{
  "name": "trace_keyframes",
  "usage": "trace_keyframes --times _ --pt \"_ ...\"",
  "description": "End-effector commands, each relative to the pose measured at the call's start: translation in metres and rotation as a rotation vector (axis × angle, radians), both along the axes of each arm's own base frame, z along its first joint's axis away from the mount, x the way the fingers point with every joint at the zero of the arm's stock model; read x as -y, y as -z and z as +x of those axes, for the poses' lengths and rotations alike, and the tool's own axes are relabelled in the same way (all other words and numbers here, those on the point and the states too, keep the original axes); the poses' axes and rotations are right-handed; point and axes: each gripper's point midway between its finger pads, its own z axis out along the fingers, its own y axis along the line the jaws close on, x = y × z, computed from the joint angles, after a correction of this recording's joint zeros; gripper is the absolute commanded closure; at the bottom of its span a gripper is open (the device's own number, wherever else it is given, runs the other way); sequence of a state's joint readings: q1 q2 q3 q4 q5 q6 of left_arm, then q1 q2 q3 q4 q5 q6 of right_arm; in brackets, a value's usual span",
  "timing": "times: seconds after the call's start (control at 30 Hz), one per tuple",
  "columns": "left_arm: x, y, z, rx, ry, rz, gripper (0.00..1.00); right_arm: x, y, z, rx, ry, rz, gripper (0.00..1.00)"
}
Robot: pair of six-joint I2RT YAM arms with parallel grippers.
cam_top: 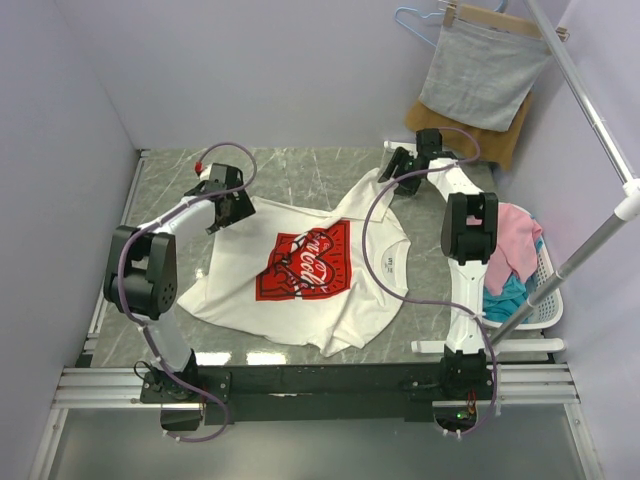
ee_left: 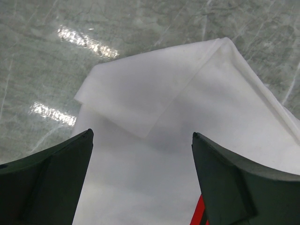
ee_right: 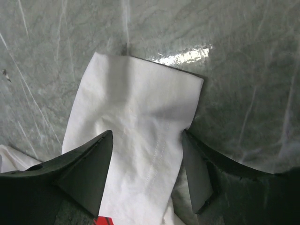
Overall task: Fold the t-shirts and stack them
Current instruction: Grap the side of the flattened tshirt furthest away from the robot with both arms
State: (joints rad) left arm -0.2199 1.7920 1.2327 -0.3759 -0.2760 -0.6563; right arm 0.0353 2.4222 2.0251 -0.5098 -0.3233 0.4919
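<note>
T-shirt [cam_top: 310,265] spread print-up mid-frame on table [cam_top: 300,170] | left pincer [ee_left: 141,133] held wide over folded hem corner, centre-left | right pincer [ee_right: 147,132] held wide astride upper-right sleeve [ee_right: 140,108] | both judged placed for folding grips

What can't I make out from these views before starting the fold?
Top view: left gripper and right gripper cover the t-shirt parts beneath them; cloth contact unclear.
Wrist views: frame edges cut the t-shirt off; only slivers of red print show.
Top view: its lettering is too small to read.
Top view: right arm and pole hide part of the laundry basket.
</note>
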Motion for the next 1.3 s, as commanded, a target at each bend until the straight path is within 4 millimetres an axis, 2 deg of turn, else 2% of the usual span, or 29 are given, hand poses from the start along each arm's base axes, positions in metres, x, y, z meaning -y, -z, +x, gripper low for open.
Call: trace_keyframes --times 0.0,0.13,0.23,0.37,0.5,0.6,0.7,0.87,0.9,1.03,1.1,1.27 --pt "0.018 -0.02 0.026 0.09 0.076 -0.064 0.09 -0.011 0.011 -0.003 -0.045 -0.017 0.033 0.34" --pt "0.03 -0.01 0.031 0.079 0.118 -0.106 0.09 -0.015 0.01 -0.002 -0.046 -0.027 0.045 0.39" --pt "0.028 0.002 0.032 0.053 0.111 -0.095 0.1 -0.016 0.01 -0.002 -0.047 -0.031 0.052 0.42" --pt "0.027 0.017 0.031 0.032 0.101 -0.089 0.11 -0.018 0.01 -0.001 -0.044 -0.044 0.051 0.53" --pt "0.029 0.03 0.035 0.018 0.098 -0.092 0.17 -0.018 0.011 -0.001 -0.042 -0.05 0.055 0.55" --pt "0.026 0.038 0.037 0.007 0.095 -0.072 0.28 -0.019 0.01 -0.001 -0.039 -0.053 0.054 0.55" --pt "0.023 0.037 0.037 0.011 0.086 -0.056 0.34 -0.02 0.01 -0.001 -0.037 -0.055 0.054 0.55" --pt "0.021 0.042 0.037 -0.001 0.09 -0.037 0.67 -0.019 0.01 -0.001 -0.039 -0.057 0.055 0.56" --pt "0.02 0.046 0.036 -0.014 0.089 -0.033 0.78 -0.02 0.01 -0.001 -0.04 -0.06 0.056 0.56" --pt "0.018 0.049 0.036 -0.021 0.088 -0.021 0.93 -0.021 0.01 -0.001 -0.039 -0.063 0.057 0.57" --pt "0.016 0.049 0.037 -0.02 0.083 -0.01 0.99 -0.022 0.011 -0.001 -0.04 -0.066 0.058 0.57" --pt "0.013 0.037 0.039 0.001 0.091 0.012 0.99 -0.023 0.01 -0.001 -0.038 -0.072 0.061 0.57"
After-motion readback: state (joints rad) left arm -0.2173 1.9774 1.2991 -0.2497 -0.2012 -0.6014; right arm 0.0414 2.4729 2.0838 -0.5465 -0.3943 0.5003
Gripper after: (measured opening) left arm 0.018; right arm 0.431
